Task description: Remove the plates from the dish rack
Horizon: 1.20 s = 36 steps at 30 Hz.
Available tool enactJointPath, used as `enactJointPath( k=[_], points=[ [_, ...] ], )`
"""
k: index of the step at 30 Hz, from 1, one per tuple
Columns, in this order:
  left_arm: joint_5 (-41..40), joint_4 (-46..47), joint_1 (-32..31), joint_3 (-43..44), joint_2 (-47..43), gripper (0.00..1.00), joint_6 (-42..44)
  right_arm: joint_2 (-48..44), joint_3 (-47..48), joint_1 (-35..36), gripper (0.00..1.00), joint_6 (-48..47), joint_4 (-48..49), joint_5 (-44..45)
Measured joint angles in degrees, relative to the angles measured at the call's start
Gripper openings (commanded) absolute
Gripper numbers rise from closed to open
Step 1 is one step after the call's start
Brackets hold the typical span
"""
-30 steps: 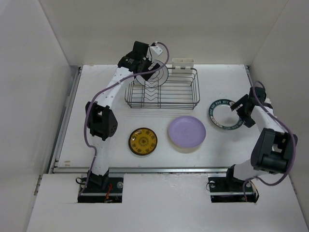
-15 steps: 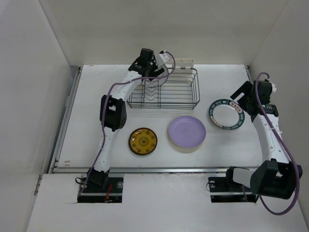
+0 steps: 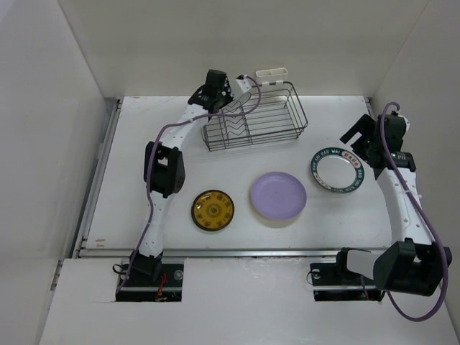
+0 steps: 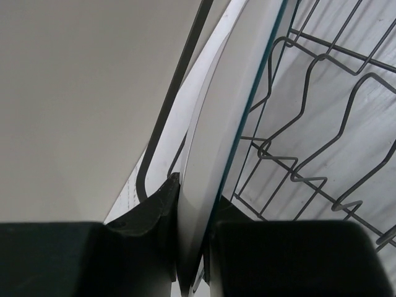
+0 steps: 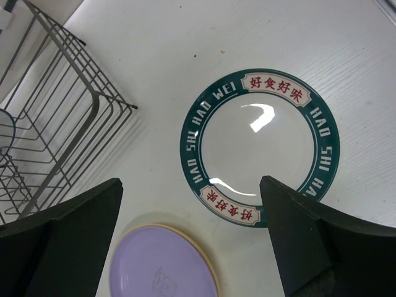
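since the earlier frames the dish rack (image 3: 259,118) has swung askew, its right end now farther back. the left gripper (image 3: 226,97) has closed, and its fingers (image 4: 148,247) pinch the rim of a white dark-edged plate (image 4: 229,124) standing at the rack's left end. only the left wrist view shows that pinch up close. the right gripper (image 3: 363,147) hovers with fingers (image 5: 68,241) spread wide above a teal-rimmed plate (image 5: 260,145) lying on the table (image 3: 144,144) right of the rack. only the right wrist view makes its lettering readable: "hao shi hao wei", with red characters 好食好味. a lavender plate (image 3: 278,195) and a dark gold-centred plate (image 3: 213,210) lie nearer than the rack.
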Motion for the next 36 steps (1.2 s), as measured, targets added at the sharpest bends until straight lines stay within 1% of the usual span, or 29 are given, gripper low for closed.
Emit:
enactJointPath(
  k=[6, 9, 12, 16, 20, 24, 26, 30, 32, 36],
  points=[
    [-1.3, -0.7, -0.2, -0.9, -1.1, 0.00, -0.1, 0.0, 0.0, 1.9, 0.98, 0.1, 0.1, -2.2],
    [-1.7, -2.7, -0.2, -1.3, -2.6, 0.00, -2.1, 0.3, 0.0, 2.9, 0.98, 0.0, 0.9, -4.6],
    [-1.4, -5.8, -0.1, -1.0, -5.0, 0.00, -5.4, 0.7, 0.1, 5.5, 0.98, -1.4, 2.1, -7.8],
    [-0.7, -11.3, 0.5, 4.1, -7.6, 0.00, -10.6, 2.7, 1.5, 10.9, 0.98, -4.3, 4.6, -12.7],
    [3.5, -16.9, 0.9, 10.3, -10.9, 0.00, -17.4, 5.3, 3.1, 15.6, 0.98, -6.6, 8.3, -18.5],
    [9.8, -22.5, 0.8, 12.9, -15.7, 0.00, -23.9, 7.7, 4.4, 18.0, 0.99, -7.6, 11.8, -23.6],
    [14.3, -26.0, 0.7, 13.5, -17.7, 0.00, -26.8, 8.9, 5.2, 18.3, 0.99, -7.8, 13.2, -26.0],
    [27.8, -33.5, 0.5, 13.9, -19.1, 0.00, -30.1, 10.6, 5.9, 18.7, 0.99, -7.8, 16.9, -31.4],
    [35.9, -37.1, 0.5, 13.6, -19.0, 0.00, -31.0, 10.7, 5.8, 18.7, 0.99, -7.3, 19.2, -34.3],
    [49.8, -40.9, 0.3, 9.8, -19.1, 0.00, -32.3, 9.2, 3.5, 18.9, 0.99, -5.0, 26.2, -38.2]
  ],
)
